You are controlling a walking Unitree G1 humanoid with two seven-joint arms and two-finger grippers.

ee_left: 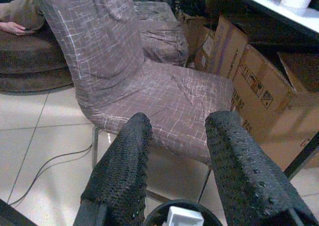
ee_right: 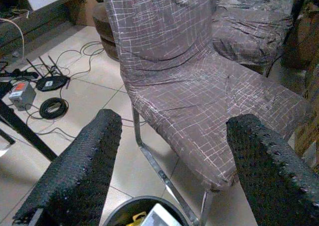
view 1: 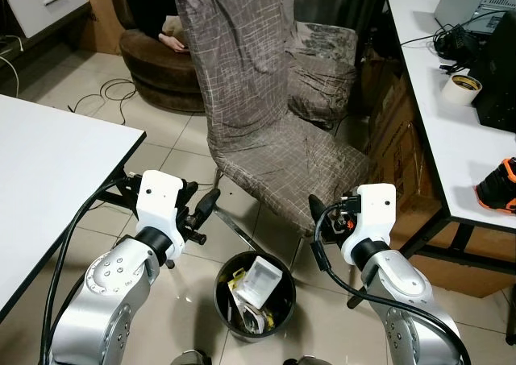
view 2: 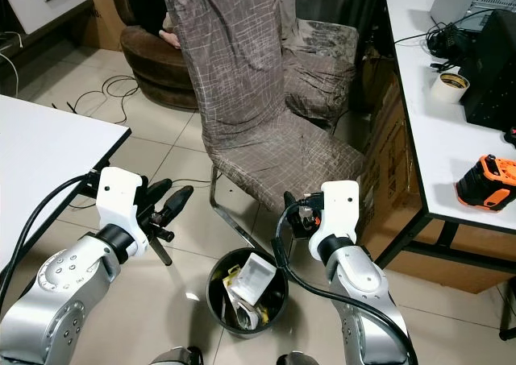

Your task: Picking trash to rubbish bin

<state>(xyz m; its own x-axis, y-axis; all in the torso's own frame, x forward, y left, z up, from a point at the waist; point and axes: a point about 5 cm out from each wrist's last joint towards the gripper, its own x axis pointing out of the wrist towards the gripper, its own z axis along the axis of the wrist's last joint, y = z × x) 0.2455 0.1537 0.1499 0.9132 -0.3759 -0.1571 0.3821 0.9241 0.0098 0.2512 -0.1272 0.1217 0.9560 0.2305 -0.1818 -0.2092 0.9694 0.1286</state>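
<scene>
The bin [view 1: 254, 294] stands on the tiled floor [view 1: 173, 143] just in front of the chair [view 1: 266, 131], with a white carton [view 1: 261, 279] and other trash inside. The left gripper [ee_left: 182, 171] and the right gripper [ee_right: 174, 171] hover above the bin, one at each side, fingers spread apart and holding nothing.

The bin [ee_left: 179, 217] is cut off by the wrist views' edges, and a person's hand [view 1: 172, 41] shows past the chair [view 1: 250, 99].
</scene>
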